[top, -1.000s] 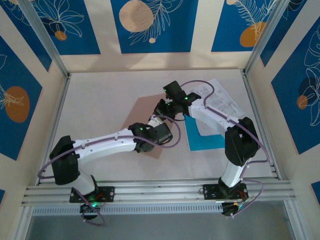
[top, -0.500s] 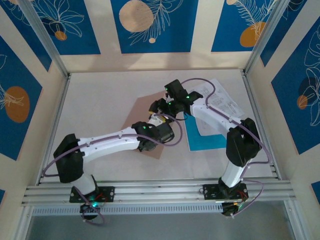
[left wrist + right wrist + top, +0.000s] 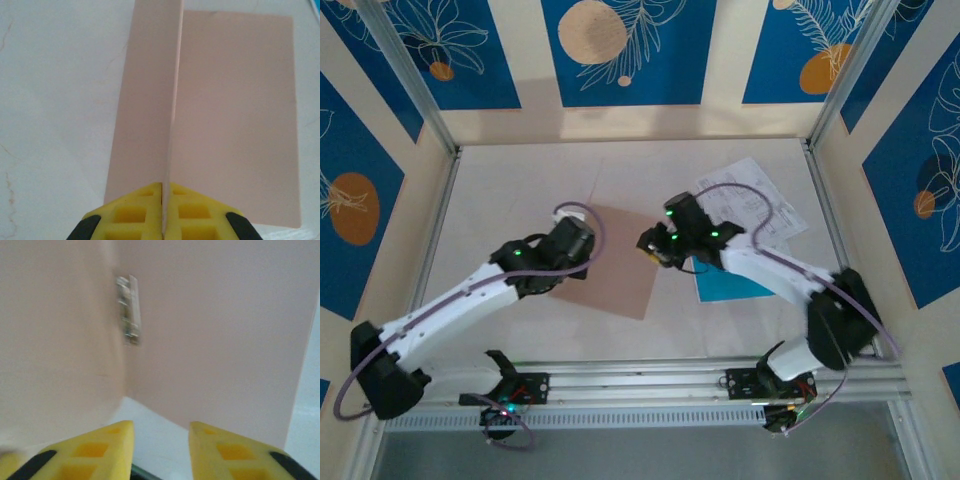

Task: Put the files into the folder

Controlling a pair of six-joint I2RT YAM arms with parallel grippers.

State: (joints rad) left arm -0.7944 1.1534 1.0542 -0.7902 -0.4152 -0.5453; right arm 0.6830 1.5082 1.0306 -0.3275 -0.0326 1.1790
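Pinkish-tan card folder mid-table on pale marbled tabletop; long axis roughly far-to-near, slightly skewed. Left gripper clamped on cover's free edge, cover upright, edge-on. Right gripper fingers apart at folder's right edge, small metal clip ahead. White printed sheets and cyan sheet right of folder. Bare tabletop left and far. Blue-panelled walls enclose.

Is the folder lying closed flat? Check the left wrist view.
No: the left gripper pinches the cover of the folder, holding it upright off the back leaf.
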